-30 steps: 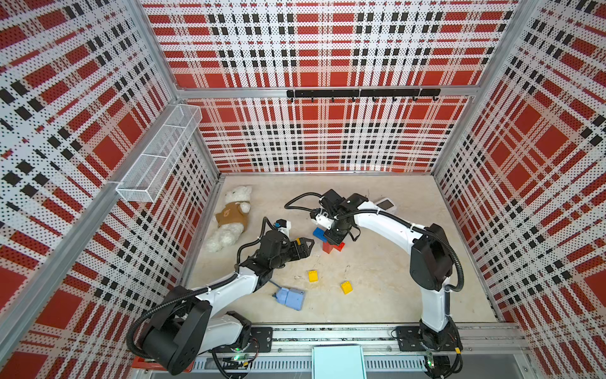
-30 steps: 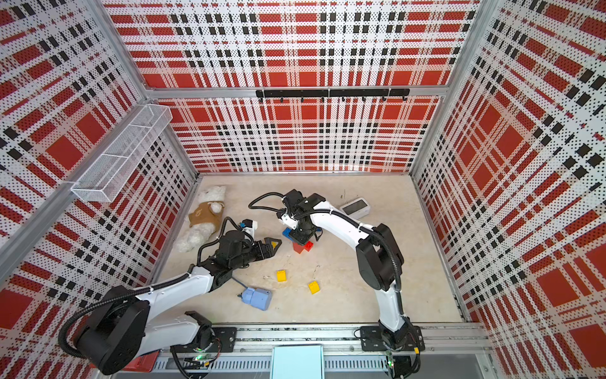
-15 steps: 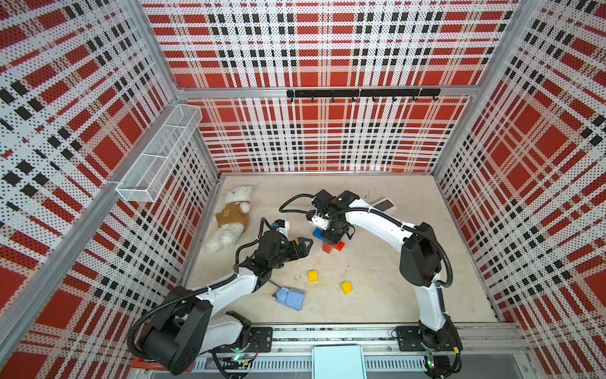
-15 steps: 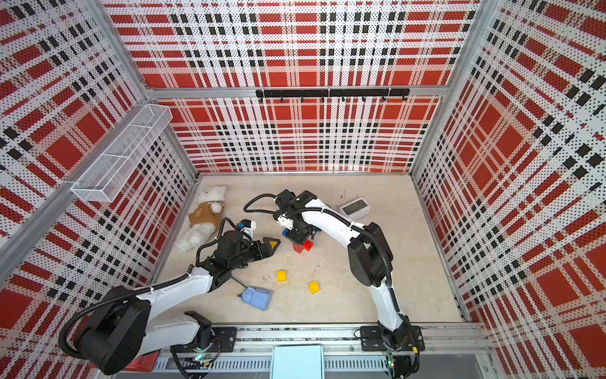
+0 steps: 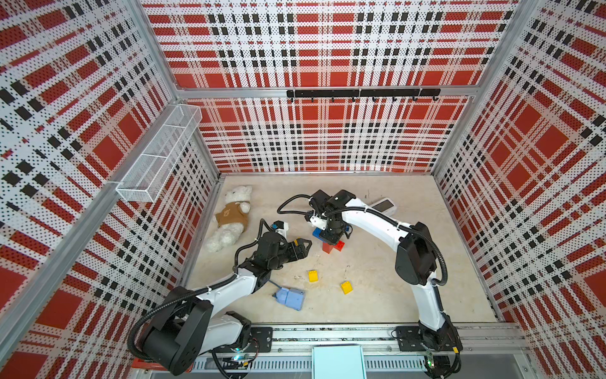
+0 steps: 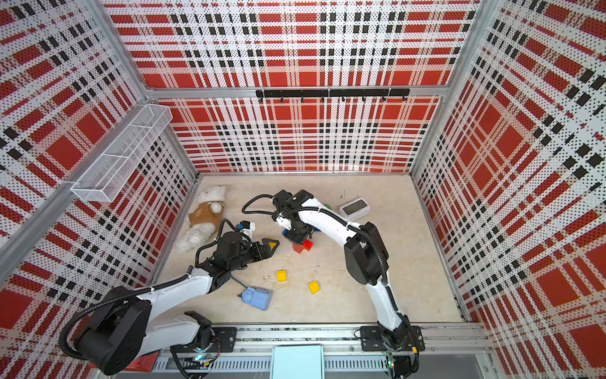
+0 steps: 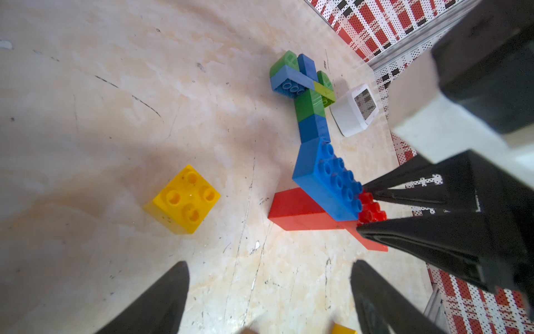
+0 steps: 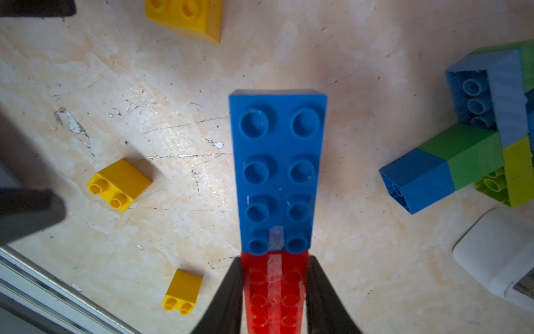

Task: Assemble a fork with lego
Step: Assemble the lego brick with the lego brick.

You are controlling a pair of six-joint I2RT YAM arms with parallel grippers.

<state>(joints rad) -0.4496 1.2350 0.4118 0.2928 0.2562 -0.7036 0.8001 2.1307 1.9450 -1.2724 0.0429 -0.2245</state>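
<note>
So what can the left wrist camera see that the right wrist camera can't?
Only the left wrist view shows the checked wall and the green-and-blue build whole. Only the right wrist view shows the two small yellow bricks whole. Both show the right gripper shut on the red brick, the blue brick stuck on top of it, the square yellow brick, some of that build and the white box.
</note>
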